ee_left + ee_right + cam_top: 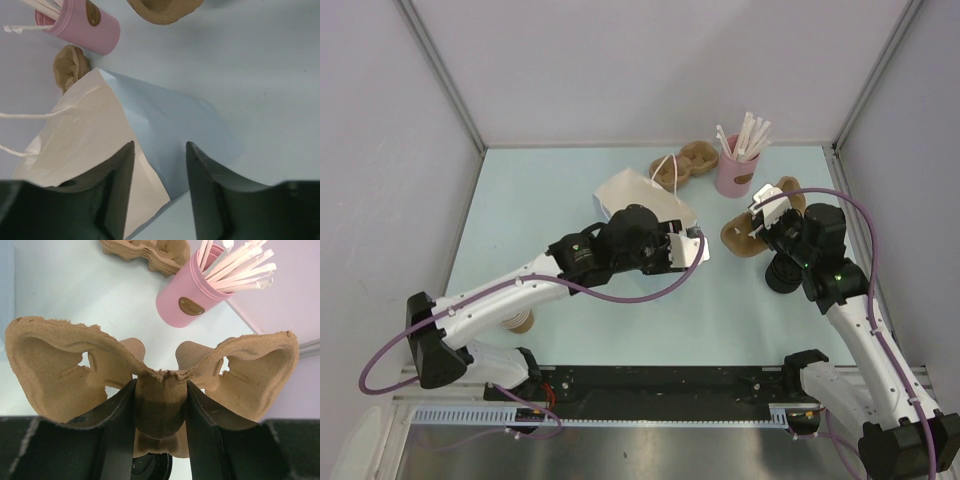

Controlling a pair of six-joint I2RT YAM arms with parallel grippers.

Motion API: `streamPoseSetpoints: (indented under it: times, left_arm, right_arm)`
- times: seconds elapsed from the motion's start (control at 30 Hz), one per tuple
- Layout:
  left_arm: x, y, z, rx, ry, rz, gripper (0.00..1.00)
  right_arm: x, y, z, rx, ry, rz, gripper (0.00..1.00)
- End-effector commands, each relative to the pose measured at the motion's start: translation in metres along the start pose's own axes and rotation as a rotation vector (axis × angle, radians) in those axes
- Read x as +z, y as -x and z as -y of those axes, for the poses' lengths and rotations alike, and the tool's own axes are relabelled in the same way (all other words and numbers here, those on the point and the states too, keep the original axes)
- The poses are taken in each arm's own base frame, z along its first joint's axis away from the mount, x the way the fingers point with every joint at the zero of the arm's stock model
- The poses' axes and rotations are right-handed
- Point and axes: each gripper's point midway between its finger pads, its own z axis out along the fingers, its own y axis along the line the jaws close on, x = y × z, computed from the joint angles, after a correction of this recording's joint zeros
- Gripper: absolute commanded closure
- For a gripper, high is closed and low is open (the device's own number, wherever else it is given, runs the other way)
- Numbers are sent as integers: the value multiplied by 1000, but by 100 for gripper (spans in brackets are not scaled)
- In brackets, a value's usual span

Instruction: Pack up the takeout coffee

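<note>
over the bench (540,200), right end effector (160,390) clamps a pulp cup carrier (50,365); left end effector (160,147) gapes above a paper bag (85,125).

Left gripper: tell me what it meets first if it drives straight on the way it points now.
The white paper bag. It stands upright right ahead of the left gripper, one edge seemingly between its open jaws; depth is hard to judge.
</note>
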Motion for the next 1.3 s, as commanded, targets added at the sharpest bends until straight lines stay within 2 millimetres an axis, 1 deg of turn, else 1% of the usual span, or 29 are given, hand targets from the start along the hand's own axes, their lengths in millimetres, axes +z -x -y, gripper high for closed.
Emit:
streamPoseSetpoints:
  times: [0.0,0.03,0.1,0.13,0.23,0.3,0.33,0.37,0.4,0.43,0.47,0.57,0.6,0.67,0.7,0.73,0.8,0.87,1.03,1.13,1.17,1.27]
  left_arm:
    - [-7,13,-10,-2,39,22,58]
    - [-8,13,-11,-1,42,24,68]
    - [-9,13,-13,4,47,21,78]
    - [-10,14,-14,6,52,22,86]
    - [-13,13,-14,22,49,20,100]
    - [-18,13,-12,58,37,23,100]
    - [-19,8,-9,69,23,10,100]
    - [-27,9,-10,81,27,22,100]
    - [-30,9,-8,103,17,28,100]
    - [-33,6,-4,112,6,24,100]
    - [-43,9,-6,123,13,45,100]
    - [-56,5,6,167,-34,66,100]
    - [-65,5,9,184,-47,79,100]
    - [-72,3,16,208,-77,89,100]
    - [-80,-2,23,253,-109,87,100]
    - [-83,-1,31,273,-152,107,100]
    - [-89,-5,38,303,-182,110,100]
    - [-90,-5,44,318,-211,129,100]
    - [-84,-15,66,389,-315,141,100]
    - [-82,-12,81,426,-405,180,100]
    - [-85,-6,87,449,-440,221,100]
    - [-94,-1,97,485,-511,261,97]
  right_arm:
    - [-1,13,6,-4,-22,55,58]
    - [-1,13,6,-2,-22,55,57]
    - [-1,12,5,0,-20,52,57]
    - [-1,13,5,0,-21,56,57]
    - [0,12,5,0,-18,54,58]
    - [0,11,6,0,-24,50,58]
    - [0,11,6,1,-23,51,57]
    - [-1,12,6,0,-24,53,58]
    - [-1,12,7,4,-27,52,57]
    - [-1,12,6,2,-24,53,57]
    - [-1,11,6,6,-23,52,57]
    - [0,11,6,5,-20,51,57]
    - [0,11,6,5,-21,52,57]
    - [1,9,6,8,-20,45,57]
    - [1,10,6,10,-22,48,57]
    - [1,10,6,9,-21,49,57]
    - [2,9,6,11,-21,43,57]
    - [2,9,6,13,-22,42,57]
    - [4,6,6,13,-22,31,57]
    - [5,5,6,15,-21,27,57]
    - [6,4,6,14,-22,25,57]
    - [6,3,6,12,-22,20,57]
